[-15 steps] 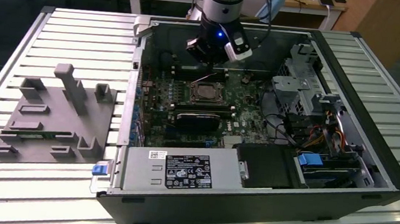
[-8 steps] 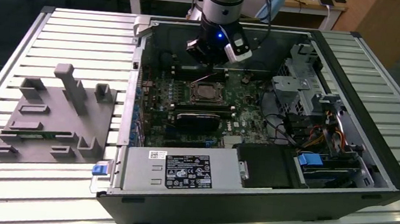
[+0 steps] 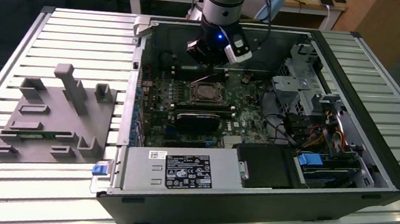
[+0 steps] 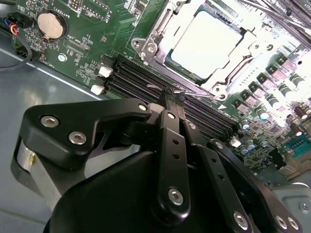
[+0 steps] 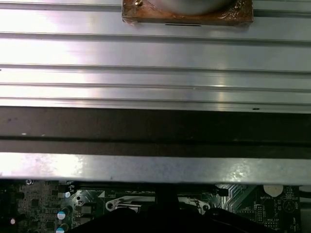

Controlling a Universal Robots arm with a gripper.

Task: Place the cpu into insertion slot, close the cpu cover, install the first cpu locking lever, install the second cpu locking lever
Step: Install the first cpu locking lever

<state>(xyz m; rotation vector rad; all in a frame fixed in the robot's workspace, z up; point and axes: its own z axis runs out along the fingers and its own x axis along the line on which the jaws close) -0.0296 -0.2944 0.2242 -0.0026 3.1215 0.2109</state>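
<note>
Gripper (image 3: 208,64) hangs inside the open computer case (image 3: 369,159), over the far part of the motherboard (image 3: 185,116), just beyond the insertion slot (image 3: 193,93). Second wrist view: fingers (image 4: 171,141) clenched together, no gap between the tips. The tips sit at a thin wire lever (image 4: 194,93) that runs along the socket's edge, above the long black memory slots (image 4: 141,77). Whether the lever is actually pinched cannot be told.

Cpu (image 4: 206,41) lies seated in the insertion slot, pale metal top facing up. Cpu cover (image 4: 163,26) is down flat, its silver frame lying around the chip, which shows through the central opening.

Coin cell (image 4: 50,25) sits on the green board, well apart from the socket.

Exterior view: case lies on its side on a slatted metal table (image 3: 69,30). Power supply (image 3: 180,170) occupies the near edge of the case, a black block (image 3: 271,164) just beside it toward the exterior view's right. Drive cage and cable bundle (image 3: 310,94) stand on the exterior view's right of the board. Grey fixture plate (image 3: 54,115) with upright posts rests on the table at the exterior view's left, right beside the case
</note>
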